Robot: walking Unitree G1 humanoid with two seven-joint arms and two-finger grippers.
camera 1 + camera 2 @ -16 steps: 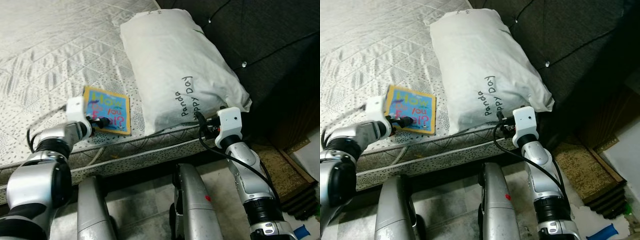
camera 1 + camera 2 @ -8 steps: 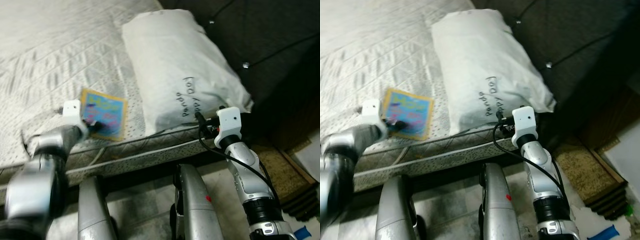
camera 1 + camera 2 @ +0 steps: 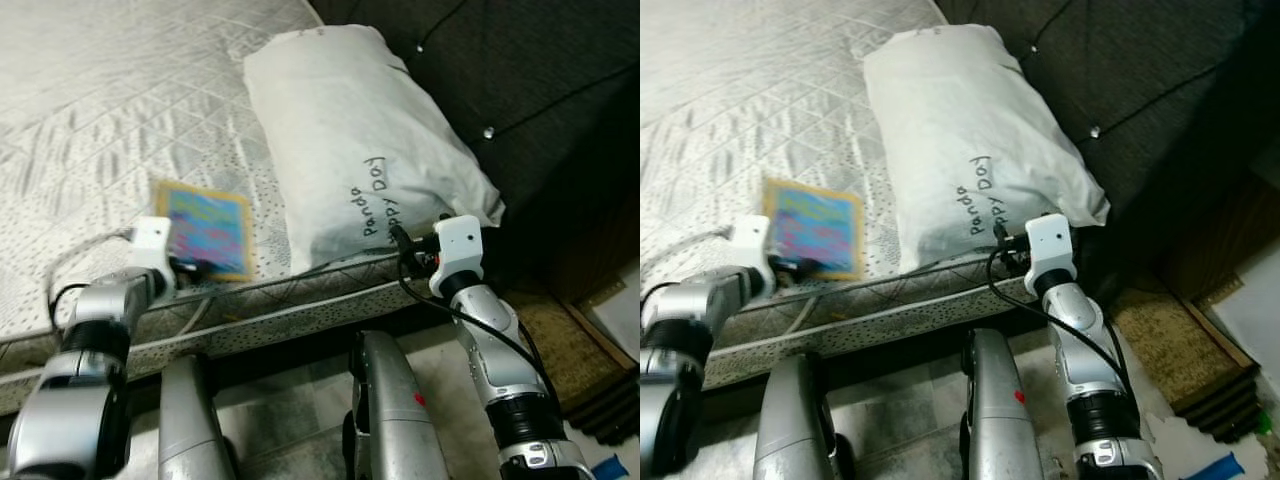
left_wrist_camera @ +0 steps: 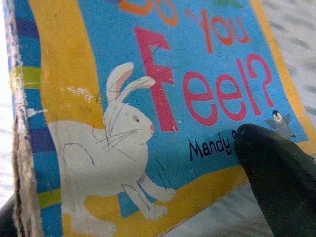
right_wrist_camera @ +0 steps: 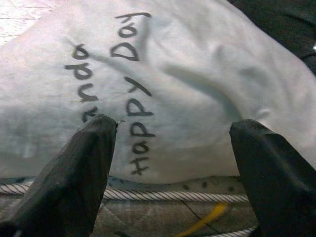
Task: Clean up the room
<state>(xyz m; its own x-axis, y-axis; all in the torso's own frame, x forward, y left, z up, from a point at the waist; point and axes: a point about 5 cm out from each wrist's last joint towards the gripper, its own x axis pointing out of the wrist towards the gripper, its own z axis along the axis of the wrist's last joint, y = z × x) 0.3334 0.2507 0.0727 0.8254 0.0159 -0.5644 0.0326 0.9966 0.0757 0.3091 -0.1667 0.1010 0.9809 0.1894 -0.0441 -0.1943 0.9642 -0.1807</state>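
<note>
- The book (image 3: 207, 228) is held in the left claw, low at the bed (image 3: 90, 120), close to the near mattress edge and just beside the white pillow (image 3: 350, 150); cover up, with a rabbit and the word "Feel?" readable in the left wrist view.
- The left claw (image 3: 185, 265) has the book between its fingers and is moving it. In the left wrist view one black finger (image 4: 281, 177) is lying over the cover's corner, while the book's worn edge is running along the side of that view.
- The left claw is gripping the book: a second finger is visible behind the board, at the lower left of that view.
- The right claw (image 5: 173, 163) is hovering released, fingers spread wide, pointing at the pillow's lettered face just above the mattress piping; it is touching nothing.
- Judgement: the step in hand is taking up the book from the bed, as part of tidying.
- To do it well: keep the board clamped firmly between the fingers while lifting.
- Lift straight up and keep the book level; a shallow corner pinch is likely to let it swing or slip.
- Keep the right arm still, so it is not dragging the pillow.
</note>
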